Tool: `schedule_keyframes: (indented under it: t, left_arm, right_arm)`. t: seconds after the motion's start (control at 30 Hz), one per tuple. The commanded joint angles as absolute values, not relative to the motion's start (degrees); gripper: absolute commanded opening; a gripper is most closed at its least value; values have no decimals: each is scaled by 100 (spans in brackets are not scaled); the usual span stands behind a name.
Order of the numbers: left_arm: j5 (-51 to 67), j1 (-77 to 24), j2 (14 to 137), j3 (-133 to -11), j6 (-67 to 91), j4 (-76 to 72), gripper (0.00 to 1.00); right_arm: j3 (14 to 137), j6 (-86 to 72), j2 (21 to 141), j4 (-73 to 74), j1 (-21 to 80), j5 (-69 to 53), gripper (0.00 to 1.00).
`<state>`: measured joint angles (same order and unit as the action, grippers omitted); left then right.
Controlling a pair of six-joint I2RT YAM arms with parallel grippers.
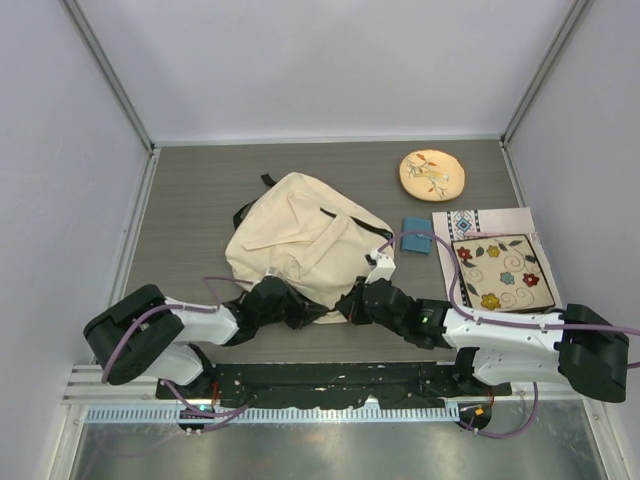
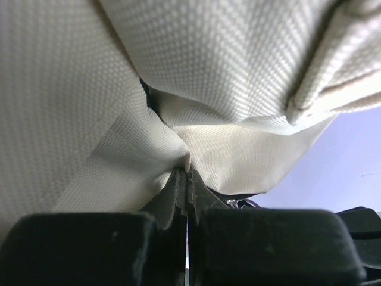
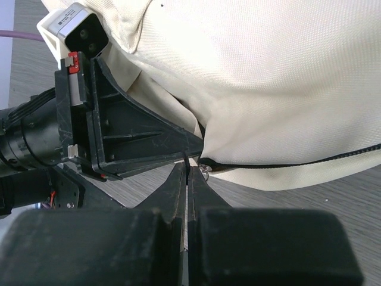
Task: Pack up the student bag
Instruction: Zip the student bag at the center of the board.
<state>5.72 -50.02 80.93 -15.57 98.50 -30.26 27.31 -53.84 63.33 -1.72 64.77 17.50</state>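
The cream student bag (image 1: 300,242) lies in the middle of the table with thin black straps at its far side. My left gripper (image 1: 303,310) is at its near edge, shut on a fold of the bag's fabric (image 2: 188,171). My right gripper (image 1: 352,306) is just to the right of it, shut on a thin black zipper pull (image 3: 188,165) at the end of the bag's black zipper line (image 3: 297,162). The left gripper's fingers (image 3: 137,140) show close beside it in the right wrist view. The inside of the bag is hidden.
A small blue book (image 1: 417,237) lies right of the bag. A round tan embroidered disc (image 1: 432,175) sits at the back right. A flat floral mat (image 1: 502,272) on a white patterned sheet (image 1: 480,220) lies at the right.
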Motion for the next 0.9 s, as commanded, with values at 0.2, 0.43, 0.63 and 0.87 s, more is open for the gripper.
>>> schedule_keyframes:
  t: [0.2,0.43,0.63,0.87]
  left_arm:
    - [-702,-4966,5900,-1354,9317,-400,0]
    - [-888,-4580,4650,-1398,8921,1001,0]
    - [-949,-4465,4114,-1345,8798,1572,0]
    - [-985,-4438,3498,-1432,8762,1627,45]
  right_arm:
    - [2830,-5668,6029,-141,6539,2346,1]
    - [2690,-5748,5555,193,6513,2759,1]
    - [2663,-5757,5291,412,6478,2971,1]
    - [2751,-5555,5344,422,6469,2848,1]
